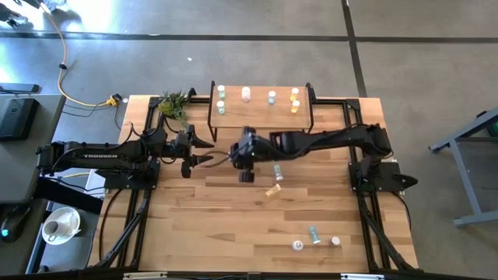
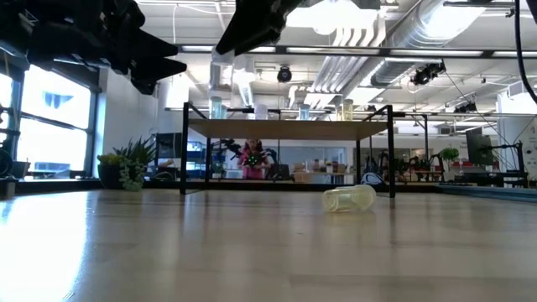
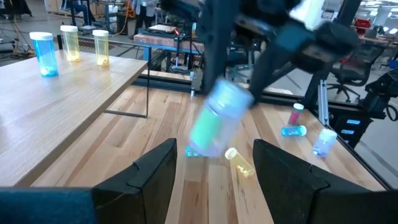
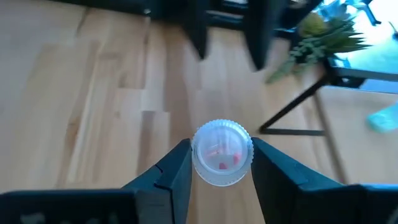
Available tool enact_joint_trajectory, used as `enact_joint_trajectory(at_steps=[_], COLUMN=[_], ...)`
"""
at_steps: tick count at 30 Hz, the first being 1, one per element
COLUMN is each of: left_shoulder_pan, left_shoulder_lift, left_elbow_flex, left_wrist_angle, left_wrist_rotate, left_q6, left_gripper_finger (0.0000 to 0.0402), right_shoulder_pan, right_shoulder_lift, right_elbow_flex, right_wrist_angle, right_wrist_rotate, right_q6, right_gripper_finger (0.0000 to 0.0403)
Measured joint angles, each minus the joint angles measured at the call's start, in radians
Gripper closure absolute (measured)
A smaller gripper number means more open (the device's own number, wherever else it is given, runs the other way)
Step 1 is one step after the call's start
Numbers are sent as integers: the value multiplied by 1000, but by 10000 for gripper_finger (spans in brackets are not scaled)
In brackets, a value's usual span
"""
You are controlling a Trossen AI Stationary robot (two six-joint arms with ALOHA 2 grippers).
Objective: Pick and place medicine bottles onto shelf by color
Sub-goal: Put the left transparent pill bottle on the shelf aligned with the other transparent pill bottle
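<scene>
Teal-green plastic medicine bottle [image 3: 214, 124] with a white ribbed cap [image 4: 222, 152] sits clamped between the right gripper [image 4: 221, 163] jaws. Carry it level to the light-wood shelf [image 1: 261, 117] ahead, beside matching greens. The left gripper [image 3: 211, 163], jaws wide, waits nearby.

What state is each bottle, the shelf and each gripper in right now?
Right gripper: shut on a teal-green bottle, held above the table.
Left gripper: open, empty, beside the shelf's front edge.
Shelf: upright, six bottles standing on it.
Yellow bottle: lying on its side on the tabletop.
Blue bottle: lying on its side near the front edge.
White-capped bottles: two, standing beside the blue one.
</scene>
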Motion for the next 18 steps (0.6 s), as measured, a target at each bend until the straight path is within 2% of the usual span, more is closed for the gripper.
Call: enact_joint_trajectory(at_steps=[6,18], left_shoulder_pan=[0,0], left_shoulder_lift=[0,0], left_elbow_flex=[0,0], left_wrist_angle=[-2,-7], left_wrist_rotate=[0,0], left_q6=[0,0], left_gripper_finger=[202,202], right_shoulder_pan=[-56,-169], right_shoulder_lift=[0,-10], right_elbow_flex=[72,106], right_wrist_angle=[-66,-50], right_wrist_rotate=[0,33], right_q6=[-20,-11], right_gripper_finger=[274,274])
